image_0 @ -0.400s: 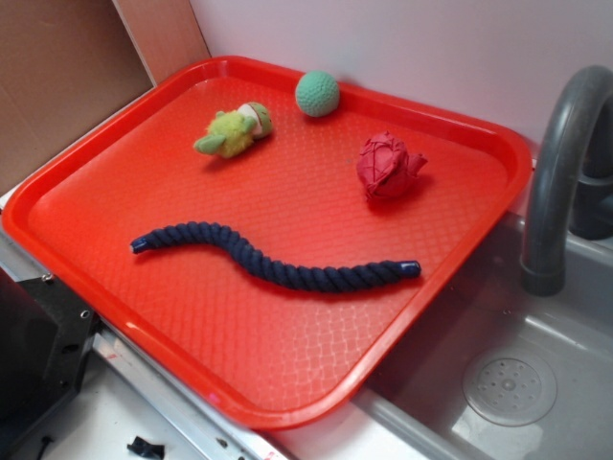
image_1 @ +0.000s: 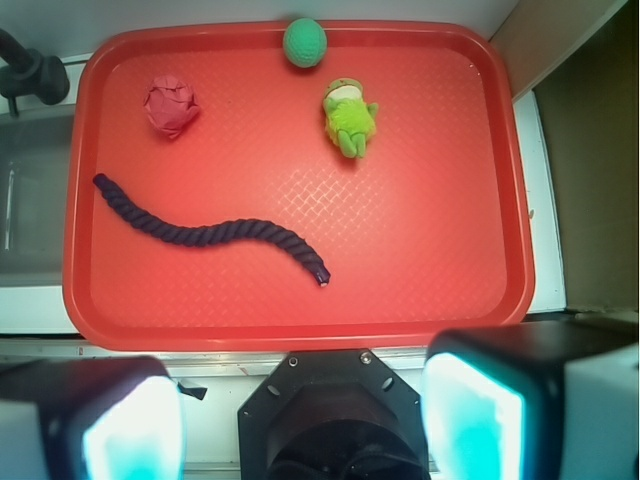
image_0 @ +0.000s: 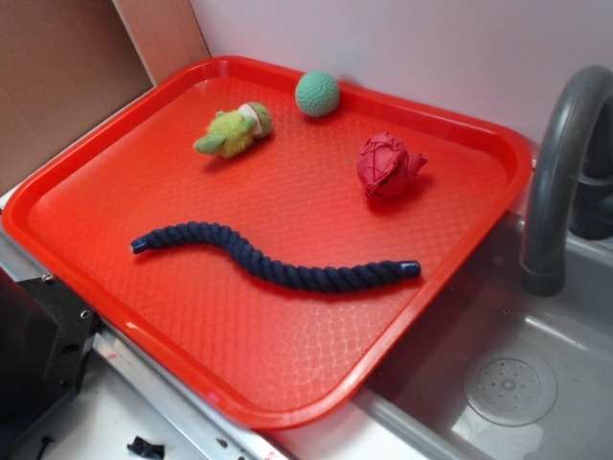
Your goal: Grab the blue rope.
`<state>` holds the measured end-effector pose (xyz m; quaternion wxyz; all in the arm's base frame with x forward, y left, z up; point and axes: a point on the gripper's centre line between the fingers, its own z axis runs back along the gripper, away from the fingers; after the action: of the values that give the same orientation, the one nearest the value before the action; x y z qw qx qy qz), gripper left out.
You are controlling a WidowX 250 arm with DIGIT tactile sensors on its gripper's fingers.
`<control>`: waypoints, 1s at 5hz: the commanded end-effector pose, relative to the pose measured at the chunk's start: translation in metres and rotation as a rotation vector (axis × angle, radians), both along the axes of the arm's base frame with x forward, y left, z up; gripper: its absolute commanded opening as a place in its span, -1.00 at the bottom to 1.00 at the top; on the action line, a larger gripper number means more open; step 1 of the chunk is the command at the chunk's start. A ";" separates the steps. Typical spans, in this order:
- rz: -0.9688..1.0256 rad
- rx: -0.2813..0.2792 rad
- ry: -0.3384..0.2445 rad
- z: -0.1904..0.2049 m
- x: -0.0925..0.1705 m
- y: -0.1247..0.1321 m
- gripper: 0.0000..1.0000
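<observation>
The blue rope (image_0: pixel 278 261) is dark navy and twisted, on a red tray (image_0: pixel 287 355) with a diamond texture. A green ball (image_0: pixel 317 93), a crimson woven ball (image_0: pixel 388 166) and a yellow-green plush toy (image_0: pixel 233 130) lie there too.

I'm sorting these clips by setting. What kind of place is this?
Likely a toy kitchen counter set up for robot tests: a grey sink with a faucet sits beside a red tray holding a blue rope and small toys.
</observation>
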<state>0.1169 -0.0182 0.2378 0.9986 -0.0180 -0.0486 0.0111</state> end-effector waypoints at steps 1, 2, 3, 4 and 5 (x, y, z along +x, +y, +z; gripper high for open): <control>-0.325 -0.017 0.023 -0.015 0.021 -0.007 1.00; -0.555 0.007 0.038 -0.030 0.039 -0.016 1.00; -0.806 -0.003 -0.005 -0.055 0.057 -0.043 1.00; -1.056 -0.015 -0.032 -0.078 0.065 -0.065 1.00; -1.242 -0.028 -0.035 -0.100 0.067 -0.078 1.00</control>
<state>0.1899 -0.0884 0.1306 0.8265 -0.0598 -0.0316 -0.5589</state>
